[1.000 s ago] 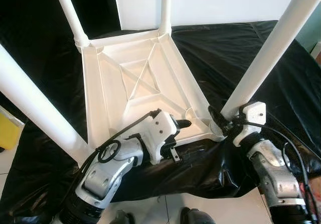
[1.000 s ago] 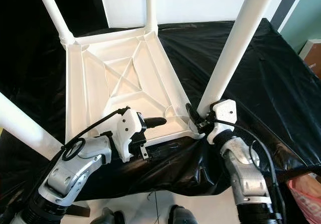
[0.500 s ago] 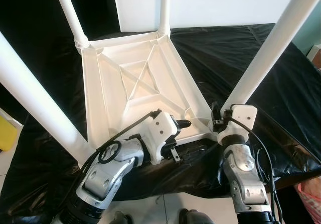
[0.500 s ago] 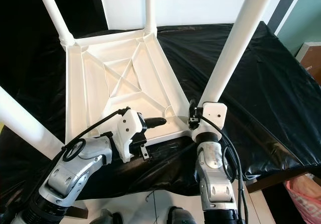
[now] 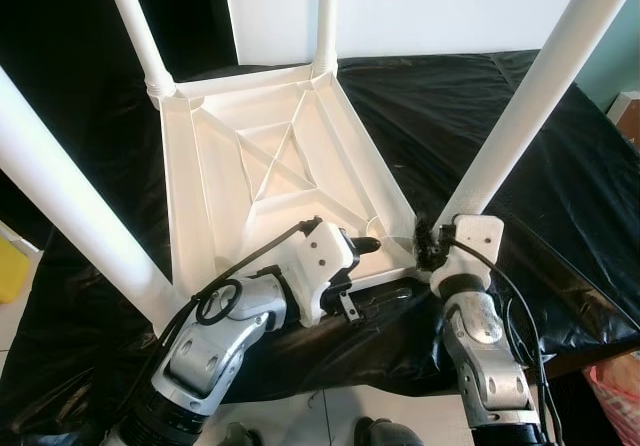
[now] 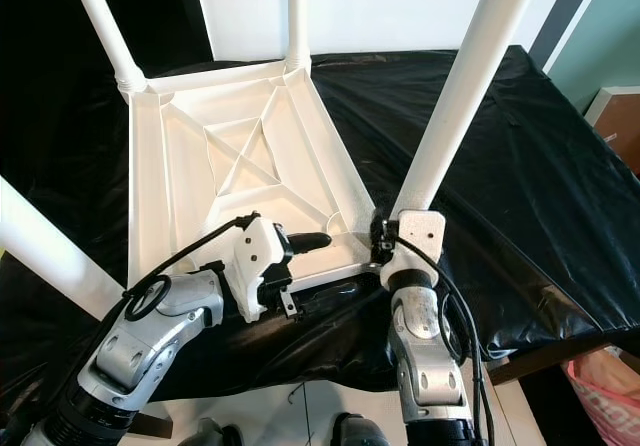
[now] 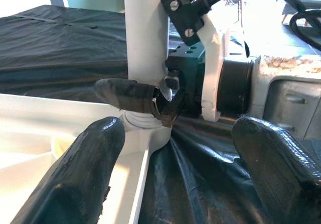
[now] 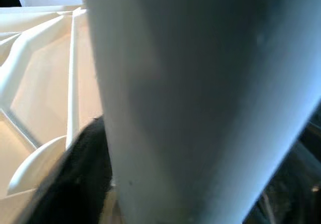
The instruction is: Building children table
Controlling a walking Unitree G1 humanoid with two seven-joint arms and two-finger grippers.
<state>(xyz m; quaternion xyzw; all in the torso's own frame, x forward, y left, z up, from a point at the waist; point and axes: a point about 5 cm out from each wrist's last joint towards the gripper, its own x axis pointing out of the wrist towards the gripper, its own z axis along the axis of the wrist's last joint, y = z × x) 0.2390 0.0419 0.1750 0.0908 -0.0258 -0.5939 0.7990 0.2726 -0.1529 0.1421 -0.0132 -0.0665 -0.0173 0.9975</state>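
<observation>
Upturned table (image 5: 270,166) on black sheet (image 5: 480,116), legs upward.

The table (image 5: 270,156) and its legs (image 5: 530,91) are showing plain white, the sheet (image 5: 500,106) is looking glossy black, both arms (image 5: 225,331) are appearing silver.

Black plastic sheet (image 5: 520,146) covers the work surface, wrinkled, hanging over the near edge. White wall (image 5: 420,6) behind; teal wall strip (image 6: 610,36) at far right. Yellow object (image 5: 12,266) at left edge, pinkish bag (image 6: 610,396) at lower right on floor.
</observation>
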